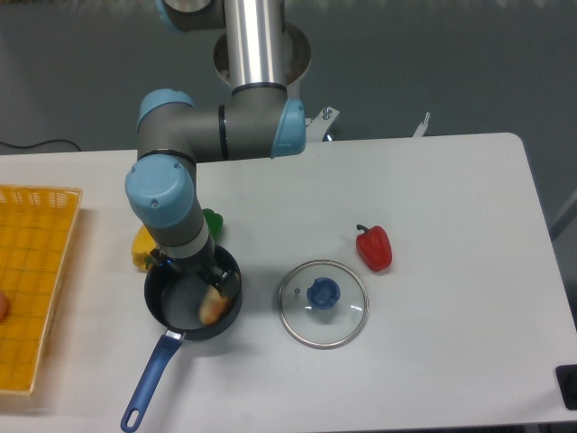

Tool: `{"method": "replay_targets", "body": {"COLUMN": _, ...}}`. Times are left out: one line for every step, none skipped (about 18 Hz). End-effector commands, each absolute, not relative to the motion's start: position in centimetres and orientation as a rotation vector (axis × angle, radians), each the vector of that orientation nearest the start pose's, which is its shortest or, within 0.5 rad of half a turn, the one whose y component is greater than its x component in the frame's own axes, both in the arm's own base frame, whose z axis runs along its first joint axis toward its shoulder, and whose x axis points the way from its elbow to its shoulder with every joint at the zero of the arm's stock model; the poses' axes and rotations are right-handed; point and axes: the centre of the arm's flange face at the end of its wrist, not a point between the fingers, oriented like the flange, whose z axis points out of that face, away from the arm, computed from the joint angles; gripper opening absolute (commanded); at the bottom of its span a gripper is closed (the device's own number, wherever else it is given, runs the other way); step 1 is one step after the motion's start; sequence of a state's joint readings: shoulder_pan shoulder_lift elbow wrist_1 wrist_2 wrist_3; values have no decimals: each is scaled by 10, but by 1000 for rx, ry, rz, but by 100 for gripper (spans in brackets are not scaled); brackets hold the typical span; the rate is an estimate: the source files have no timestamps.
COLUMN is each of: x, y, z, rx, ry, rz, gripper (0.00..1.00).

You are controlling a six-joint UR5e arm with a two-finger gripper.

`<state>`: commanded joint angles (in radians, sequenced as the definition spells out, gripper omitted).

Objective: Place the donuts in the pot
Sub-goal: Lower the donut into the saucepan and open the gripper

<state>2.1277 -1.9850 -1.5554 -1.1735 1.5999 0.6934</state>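
Claw (209, 273) low over pot (171, 305), jaws open; donut (213, 308) just beneath, tilted inside. Best lifted straight up, clear of rim.

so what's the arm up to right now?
The UR5e arm has its pincer down at the round dark pot with the long blue handle. A small pale cream ring donut lies tilted inside the pot, near its right wall. The pincer is open and has let go of it. The round glass lid with the blue knob lies flat on the white table, right of the pot.
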Motion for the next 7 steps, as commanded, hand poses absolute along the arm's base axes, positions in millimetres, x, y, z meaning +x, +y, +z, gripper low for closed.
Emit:
{"method": "replay_targets", "body": {"x": -221, "y": 606, "z": 298, "rx": -3153, "ry": 216, "rz": 35, "gripper": 100}}
{"method": "replay_targets", "body": {"x": -218, "y": 607, "z": 297, "rx": -3153, "ry": 218, "rz": 35, "gripper": 100}}
{"method": "replay_targets", "body": {"x": -218, "y": 606, "z": 296, "rx": -3155, "ry": 221, "rz": 35, "gripper": 100}}
{"method": "replay_targets", "body": {"x": -218, "y": 606, "z": 295, "rx": -3155, "ry": 221, "rz": 35, "gripper": 100}}
{"method": "replay_targets", "body": {"x": -218, "y": 606, "z": 297, "rx": -3149, "ry": 222, "rz": 42, "gripper": 100}}
{"method": "replay_targets", "body": {"x": -219, "y": 607, "z": 298, "rx": -3144, "ry": 224, "rz": 48, "gripper": 100}}
{"method": "replay_targets", "body": {"x": -219, "y": 608, "z": 300, "rx": -3140, "ry": 229, "rz": 54, "gripper": 100}}
